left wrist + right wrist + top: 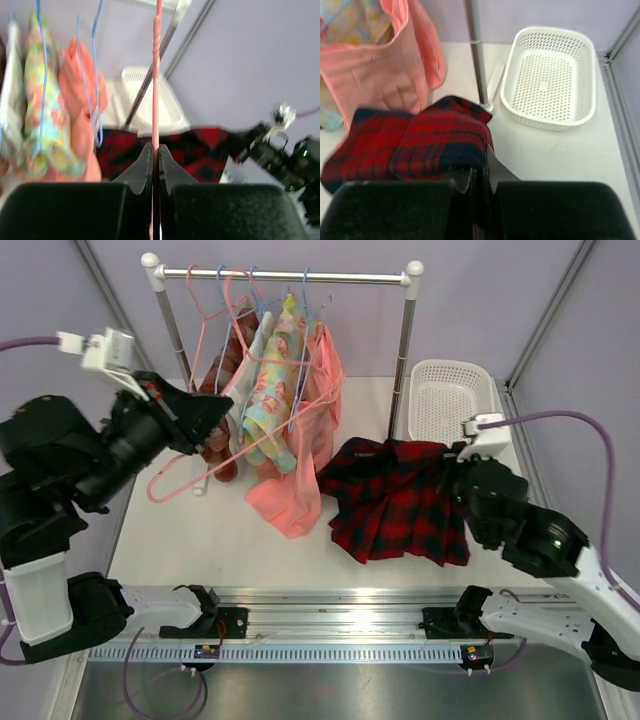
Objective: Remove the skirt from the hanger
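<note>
- Red-and-navy plaid skirt (pixel 400 502) hangs from the right pincer above the white tabletop (pixel 200 540), in front of the rack (pixel 285 277). No hanger is in it.
- The right pincer (pixel 480 176) is clenched on the skirt's edge, on the side turned away from the rack's hanging clothes; a fold of the plaid sits between its fingers.
- A coral garment (pixel 295 502) hangs from the rack down to the tabletop, touching the skirt's left side.
- The left pincer (pixel 155 156) is to the left of the rack's clothes, raised off the tabletop and clamped tight on the wire of a pink hanger (pixel 190 482), which runs straight up between its fingers. The hanger is tilted and carries no cloth.
- A floral garment (pixel 268 400) hangs under the rail, between the coral piece and darker items further left.
- A white perforated basket (pixel 452 395) stands to the right of the rack's right post, at the far side of the tabletop.
</note>
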